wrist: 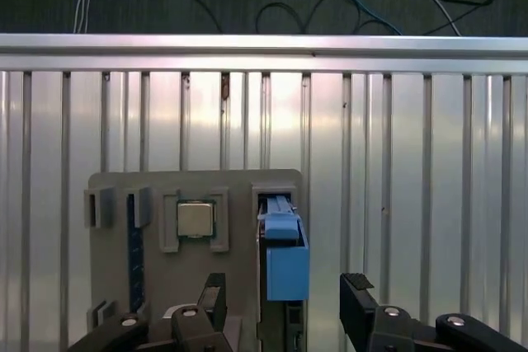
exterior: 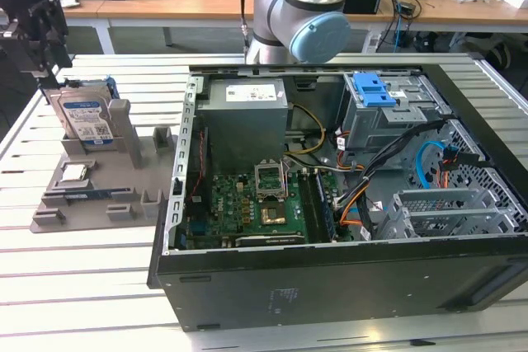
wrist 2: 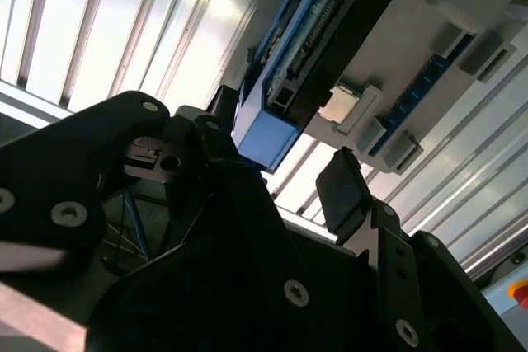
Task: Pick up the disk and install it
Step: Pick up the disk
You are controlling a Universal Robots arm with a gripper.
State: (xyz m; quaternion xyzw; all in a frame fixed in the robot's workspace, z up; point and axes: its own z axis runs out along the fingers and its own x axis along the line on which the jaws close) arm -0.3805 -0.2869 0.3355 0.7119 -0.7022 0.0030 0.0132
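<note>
Farthest to the exterior view's left, the black gripper [exterior: 43, 55] is held over the far corner of a slatted metal table [exterior: 91, 286], close to the top of the disk [exterior: 85, 117]. In the first wrist view its fingers [wrist: 356, 296] are spread wide, one on each side of the disk's blue frame, with a gap left on both sides. Nothing is gripped and no contact can be made out.

The disk is stood upright on edge in a slot of a grey fixture [exterior: 124, 204], its white-and-blue label turned towards the camera. A small square silver chip [exterior: 74, 173] is seated in a pocket of the same fixture, just beside the disk, and a narrow blue strip [exterior: 82, 195] is laid along a slot nearer the fixture's front edge.

Further towards the exterior view's right, an open black computer case [exterior: 330, 274] is laid on its side on the table, touching the fixture's edge. Inside it a grey power supply box [exterior: 247, 117] is seen above a green motherboard [exterior: 247, 204]. The grey-and-blue robot arm [exterior: 297, 6] is reared up behind the case. At the far side, a light-blue plastic bracket [exterior: 373, 88] is lodged on top of a metal drive cage, and bundles of black, orange and blue cables [exterior: 363, 195] are trailed below it.
</note>
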